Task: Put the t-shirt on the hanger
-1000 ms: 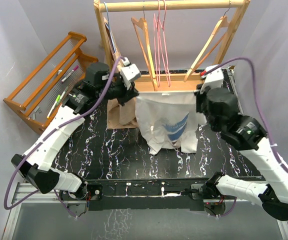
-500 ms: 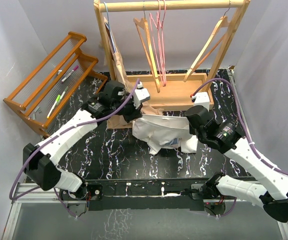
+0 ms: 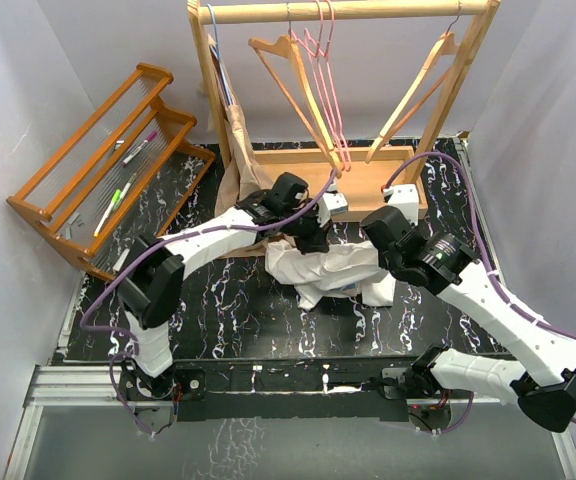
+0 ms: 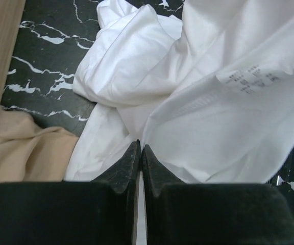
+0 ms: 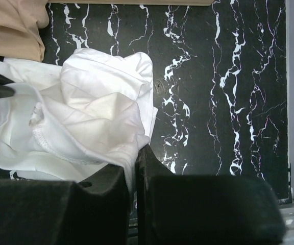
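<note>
Left gripper (image 4: 138,155): you are looking at fingers pressed fully together, pinching a fold of the t-shirt (image 3: 330,268).
T-shirt: it is lying bunched on the table (image 3: 218,290) between both grippers, touching the beige garment (image 4: 24,153).
Hanger (image 3: 331,100): it is hanging from the wooden rail (image 3: 348,12), apart from the t-shirt.
Right gripper (image 5: 133,161): its fingers are clamping tight on the t-shirt's other side.
</note>
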Tool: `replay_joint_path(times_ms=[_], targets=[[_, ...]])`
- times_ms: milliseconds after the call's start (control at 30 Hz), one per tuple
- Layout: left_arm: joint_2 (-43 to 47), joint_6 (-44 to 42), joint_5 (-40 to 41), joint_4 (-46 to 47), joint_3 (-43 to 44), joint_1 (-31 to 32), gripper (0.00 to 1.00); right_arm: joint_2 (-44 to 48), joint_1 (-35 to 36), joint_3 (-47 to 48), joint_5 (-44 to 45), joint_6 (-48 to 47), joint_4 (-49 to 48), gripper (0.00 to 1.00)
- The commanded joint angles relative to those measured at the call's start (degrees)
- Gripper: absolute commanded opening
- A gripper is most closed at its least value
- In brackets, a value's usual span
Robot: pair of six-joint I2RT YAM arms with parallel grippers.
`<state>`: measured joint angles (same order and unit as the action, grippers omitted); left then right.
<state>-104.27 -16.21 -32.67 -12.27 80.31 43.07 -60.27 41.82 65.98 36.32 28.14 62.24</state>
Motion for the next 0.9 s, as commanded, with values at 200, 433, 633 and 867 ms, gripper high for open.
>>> replay_joint_path(times_ms=[200, 433, 633, 867], targets=[[1.1, 6.8, -6.4, 0.2, 5.0, -1.2, 0.62, -0.5, -0.4, 4.9, 1.1, 4.7, 4.4, 0.08], [8.8, 5.2, -18.0, -2.2, 0.4, -9.3, 0.8, 1.2, -0.5, 3.3, -0.3, 5.6, 4.6, 0.08], [7.4, -5.7, -31.6, -12.1, -0.6, -18.0, 0.79, 2.0, -0.6, 3.8, -0.9, 5.3, 4.7, 0.08], [-5.6, -23.7, -38.1, -31.8, 11.5, -18.7, 0.78, 1.9, -0.5, 3.9, -1.9, 5.5, 4.9, 0.08]])
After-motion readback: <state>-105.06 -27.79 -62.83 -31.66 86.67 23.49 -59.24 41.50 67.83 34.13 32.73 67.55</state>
